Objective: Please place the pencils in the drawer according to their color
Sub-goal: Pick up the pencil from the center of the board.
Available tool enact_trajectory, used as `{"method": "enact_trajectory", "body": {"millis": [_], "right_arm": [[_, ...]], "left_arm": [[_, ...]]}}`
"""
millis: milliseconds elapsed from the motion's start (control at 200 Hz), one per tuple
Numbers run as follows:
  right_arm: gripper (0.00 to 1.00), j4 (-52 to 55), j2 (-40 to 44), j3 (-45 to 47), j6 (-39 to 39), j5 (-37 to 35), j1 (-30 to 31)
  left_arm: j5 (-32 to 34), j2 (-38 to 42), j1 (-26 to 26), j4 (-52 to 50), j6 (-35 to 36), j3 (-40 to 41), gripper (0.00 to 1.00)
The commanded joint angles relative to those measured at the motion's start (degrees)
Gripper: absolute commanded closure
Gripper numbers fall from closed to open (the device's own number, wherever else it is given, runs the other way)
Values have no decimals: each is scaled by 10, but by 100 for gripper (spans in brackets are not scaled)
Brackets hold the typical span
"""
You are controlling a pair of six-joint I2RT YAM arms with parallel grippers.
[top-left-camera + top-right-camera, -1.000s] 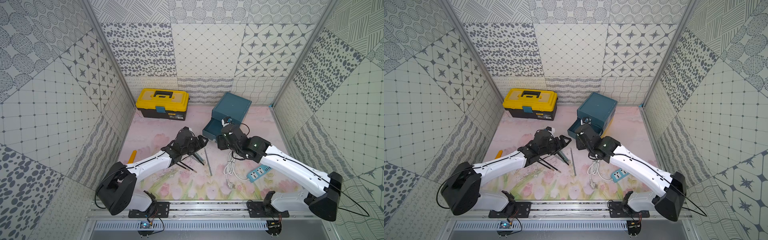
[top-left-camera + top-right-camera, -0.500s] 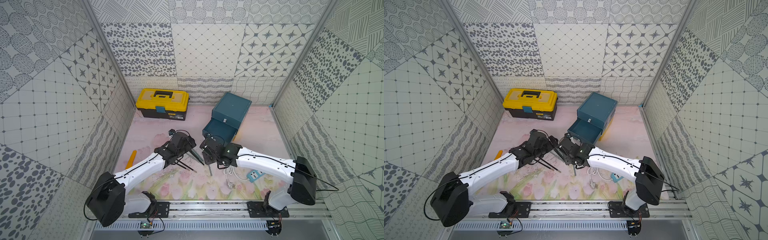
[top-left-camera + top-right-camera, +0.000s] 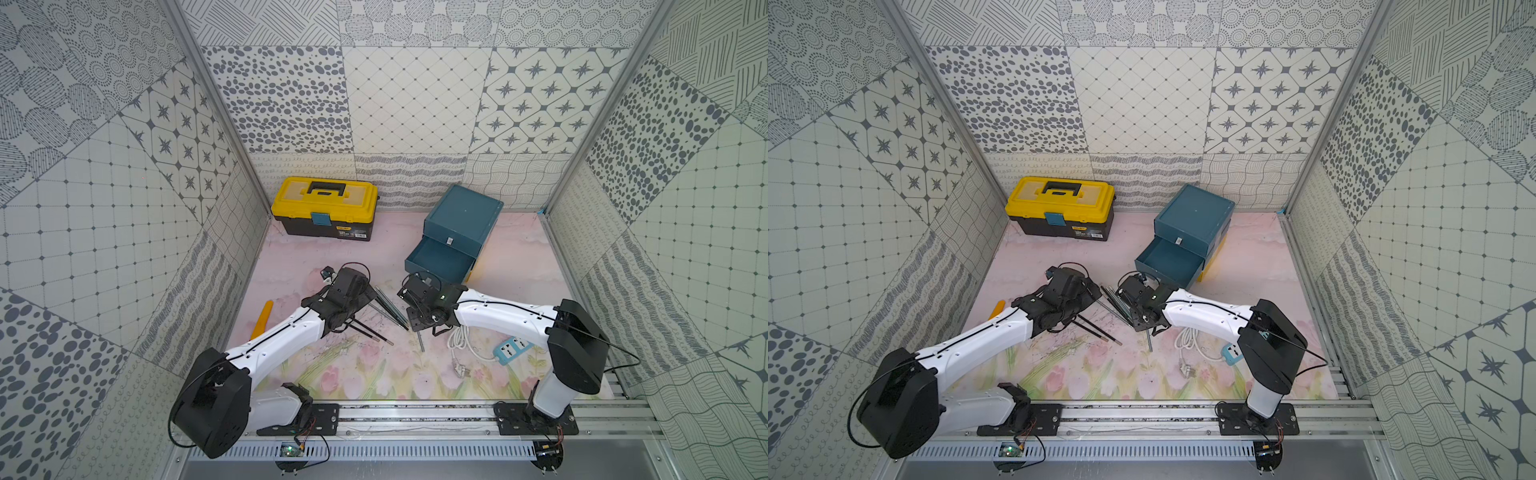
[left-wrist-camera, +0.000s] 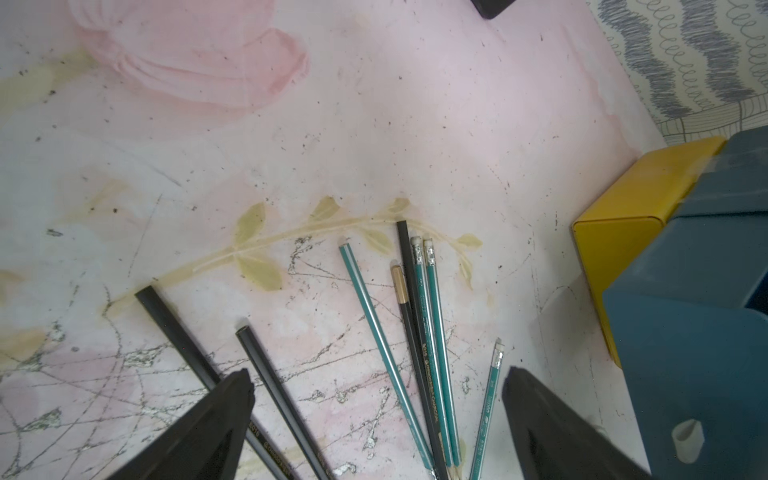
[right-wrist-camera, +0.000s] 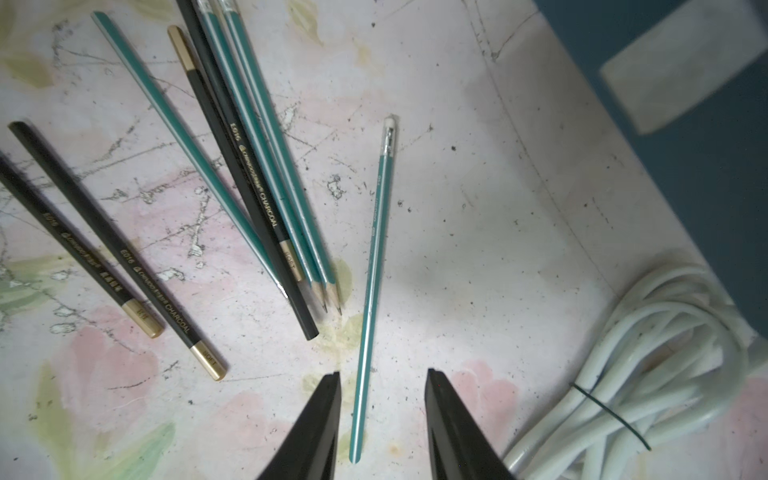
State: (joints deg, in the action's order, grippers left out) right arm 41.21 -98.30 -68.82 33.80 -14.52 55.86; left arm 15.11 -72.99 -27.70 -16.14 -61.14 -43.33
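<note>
Teal-lacquered and capped with a white eraser, a single pencil [image 5: 376, 249] is seen lying flat on the floral mat [image 5: 478, 249], apart from the others. It is straddled by the right gripper [image 5: 382, 374], whose jaws are spread a little wider than the shaft, with bare mat visible on either side; nothing is pinched yet. Just beside it a fan of pencils [image 5: 253, 174] is found, teal ones mixed with black charcoal ones, and two more black pencils [image 5: 118, 249] with gold ends are laid further off. Over this fan the left gripper [image 4: 378, 374] is held with its jaws spread fully and nothing gripped.

The drawer chest [image 3: 461, 220] is set near the pile, toward the back, with one teal drawer [image 3: 440, 262] pulled out above the yellow drawer [image 4: 623, 199]. The open drawer appears empty in both top views, though from that far off a thin pencil could be missed. No pencil is judged to be sorted so far: every one in view is left on the mat, and the whole sorting by colour is yet to be done.

A coiled white cable [image 5: 644, 353] is seen close by the right gripper, and a yellow toolbox [image 3: 324, 208] is stood well apart at the back wall.
</note>
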Motion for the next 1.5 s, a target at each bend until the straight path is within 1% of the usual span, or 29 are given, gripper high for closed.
{"method": "enact_trajectory", "body": {"millis": [0, 365, 700, 956, 1251, 1386, 1491], "right_arm": [[60, -5, -15, 8, -3, 4, -4], [62, -8, -56, -1, -1, 24, -21], [66, -13, -71, -4, 0, 40, -25], [66, -23, -73, -11, -2, 58, -25], [66, -22, -103, -28, -9, 59, -25], [68, -22, -113, -31, -12, 63, -25], [72, -21, -117, -28, -11, 64, -25]], "left_arm": [[13, -5, 6, -22, -8, -1, 1], [10, -12, 12, -22, -9, 5, 1], [5, -15, 14, -15, -8, 8, 1], [8, -9, 15, -16, -9, 13, 1], [9, -9, 18, -16, -8, 16, 1], [9, -9, 18, -13, -8, 16, 1], [9, -10, 19, -12, -9, 16, 1]]}}
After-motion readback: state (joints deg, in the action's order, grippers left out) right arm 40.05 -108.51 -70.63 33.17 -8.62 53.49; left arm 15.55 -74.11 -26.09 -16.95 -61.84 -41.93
